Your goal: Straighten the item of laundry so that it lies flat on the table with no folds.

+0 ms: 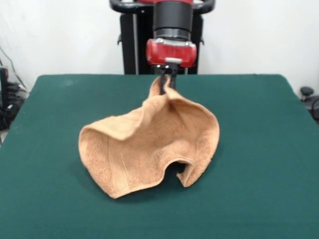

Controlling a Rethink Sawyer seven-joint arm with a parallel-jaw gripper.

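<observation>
The small tan-orange terry-cloth towel (pixel 149 149) is pinched at one corner and lifted: a narrow tongue of cloth rises to a point directly under the red and black arm, where the jaws (pixel 166 79) close on it. The jaws are dark and slim, drawn tight together around that corner, with a little flap of cloth poking up beside them on the picture's left. From this held point the towel falls away toward the camera, spreading out below the jaws into a broad, tent-like drape. Its upper edge curls over as a rolled rim that sweeps down to the picture's left of the jaws and ends in a rounded lobe resting on the table. On the picture's right of the jaws another rim runs down and folds under, leaving a dark arched hollow beneath the cloth at its near edge. The lowest part of the towel, nearest the camera, touches the surface in a blunt point. So the cloth is far from flat: part hangs, part lies buckled.

Beneath it spreads the large dark green felt-like table (pixel 259 149), bare on every side of the towel. Above the jaws sits the red wrist block (pixel 171 52) of the arm, and behind that the black pedestal (pixel 130 45) against a white wall.
</observation>
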